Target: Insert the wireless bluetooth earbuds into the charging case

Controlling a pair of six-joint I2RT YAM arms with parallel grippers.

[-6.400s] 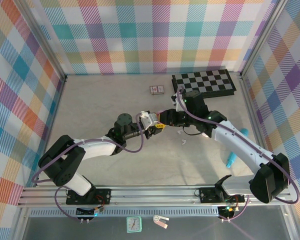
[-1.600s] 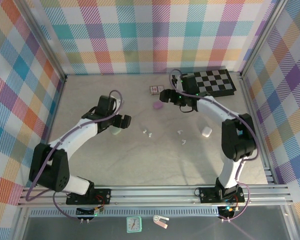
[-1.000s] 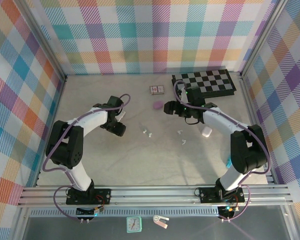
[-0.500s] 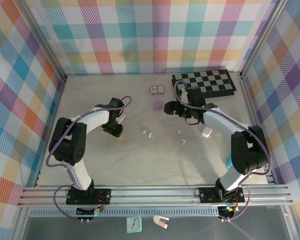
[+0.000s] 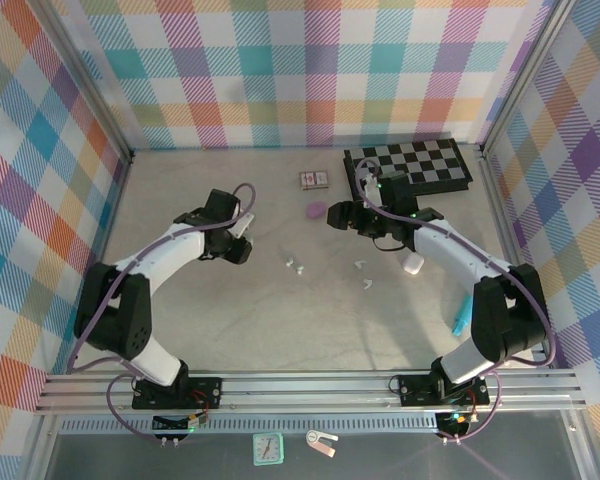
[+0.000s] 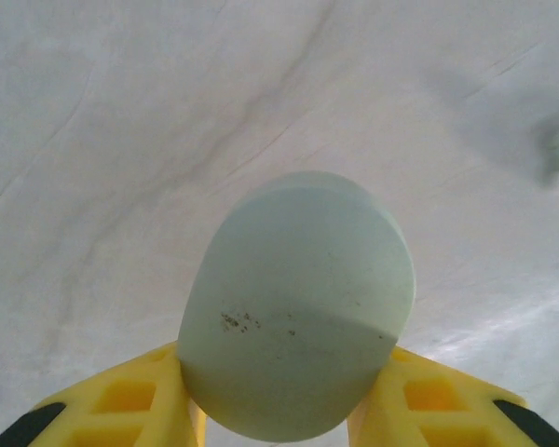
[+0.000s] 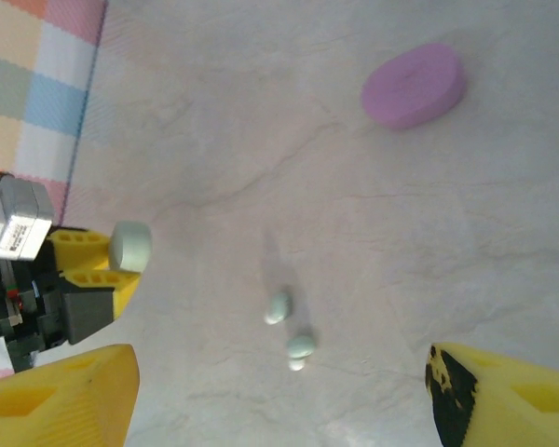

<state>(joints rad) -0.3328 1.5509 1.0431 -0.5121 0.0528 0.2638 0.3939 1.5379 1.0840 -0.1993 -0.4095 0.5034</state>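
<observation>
My left gripper (image 6: 284, 414) is shut on a pale mint, pebble-shaped charging case (image 6: 298, 307), its yellow fingers (image 6: 121, 410) pressing both sides. From above, this gripper (image 5: 238, 241) sits left of centre. Two pale earbuds (image 7: 278, 307) (image 7: 301, 347) lie side by side on the table, seen from above as a pair of earbuds (image 5: 293, 266). Two more white earbuds (image 5: 360, 263) (image 5: 366, 282) lie to their right. My right gripper (image 5: 335, 216) hovers open beside a purple case (image 5: 316, 210), nothing between its jaws. In the right wrist view the right gripper (image 7: 279, 400) is above the pale pair.
A white case (image 5: 413, 263) lies under the right forearm. A checkerboard (image 5: 408, 165) and a small card box (image 5: 313, 179) sit at the back. A teal stick (image 5: 462, 320) lies near the right wall. Plaid walls enclose the table on three sides.
The left jaws have closed on the pale case, and that gripper has shifted slightly toward the back. The right arm has hardly moved.
</observation>
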